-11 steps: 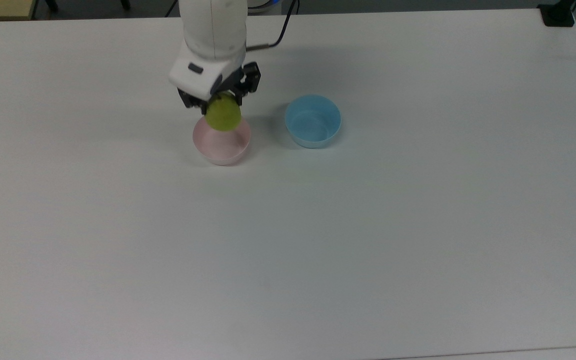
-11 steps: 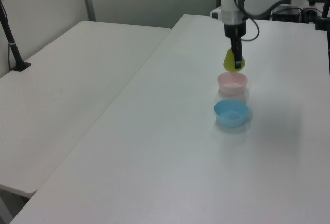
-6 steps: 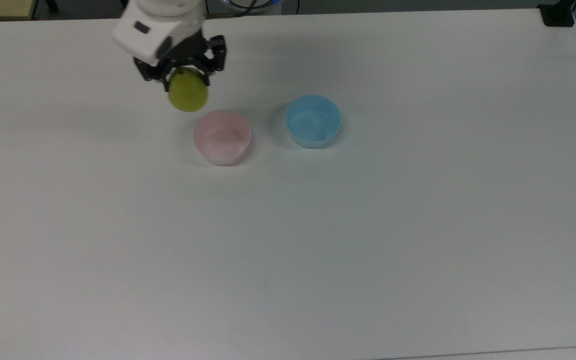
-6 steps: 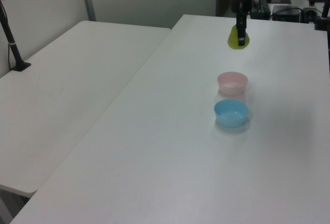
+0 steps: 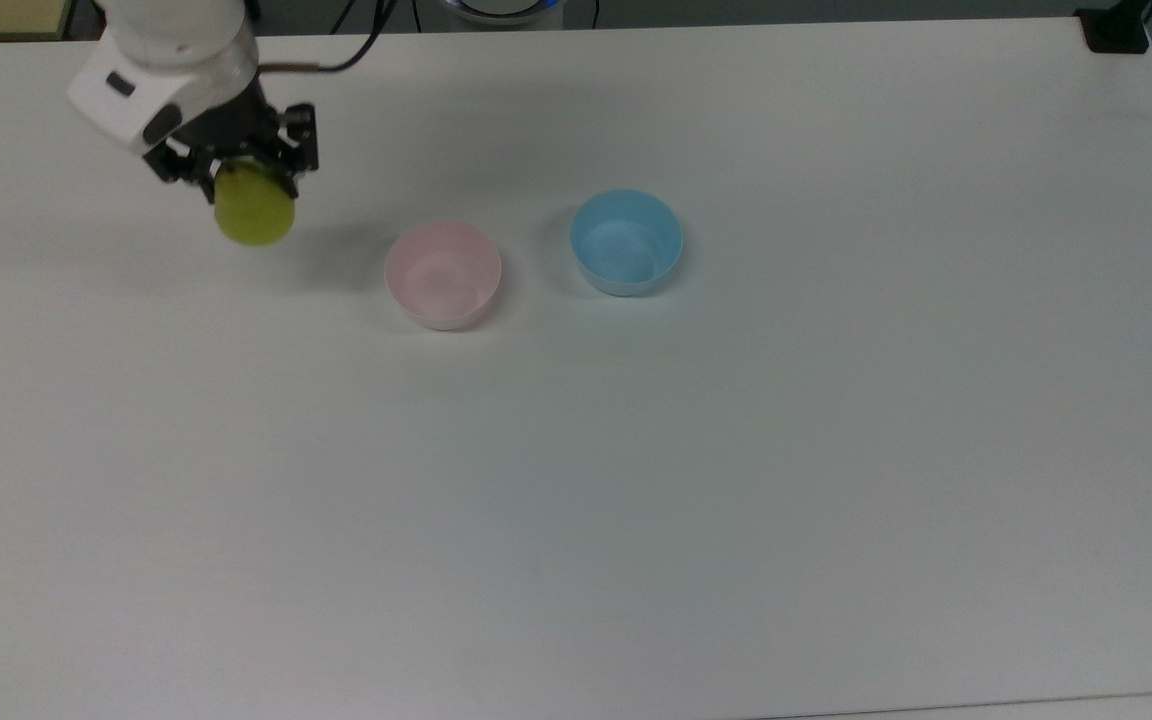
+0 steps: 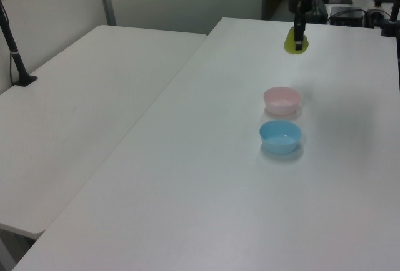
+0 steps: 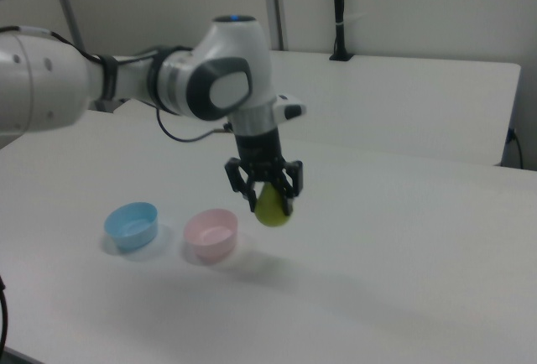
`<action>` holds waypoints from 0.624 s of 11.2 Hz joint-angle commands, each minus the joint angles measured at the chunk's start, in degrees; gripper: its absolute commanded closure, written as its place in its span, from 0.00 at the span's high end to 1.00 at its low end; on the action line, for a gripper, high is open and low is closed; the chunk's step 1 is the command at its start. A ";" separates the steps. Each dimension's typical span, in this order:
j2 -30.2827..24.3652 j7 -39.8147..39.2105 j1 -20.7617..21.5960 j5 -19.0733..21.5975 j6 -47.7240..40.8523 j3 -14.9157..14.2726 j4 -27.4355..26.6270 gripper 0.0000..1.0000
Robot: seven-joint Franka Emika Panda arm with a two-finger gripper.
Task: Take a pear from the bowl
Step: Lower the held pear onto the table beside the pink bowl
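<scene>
Gripper (image 5: pixel 241 185) is clamped on the pear (image 5: pixel 254 216), which hangs in the air above the table (image 5: pixel 636 480), out of the bowl (image 5: pixel 443 274) and at about 10 o'clock from it in the top view. To finish well, I judge the squeeze should stay steady and the carry level, since the round fruit could slip. At 3 o'clock of the pink bowl sits 1 blue bowl (image 5: pixel 626 242), just beside it.

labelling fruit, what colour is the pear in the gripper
Yellow-green pear, clearest in the top view.

A lab or office room is showing: plain white tables (image 6: pixel 94 115), partition walls (image 7: pixel 403 3), a monitor-arm pole (image 7: pixel 338 12) standing at the right view's top.
</scene>
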 commanded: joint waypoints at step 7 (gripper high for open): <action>11.02 -0.69 -3.29 -2.28 10.52 0.05 -0.66 0.44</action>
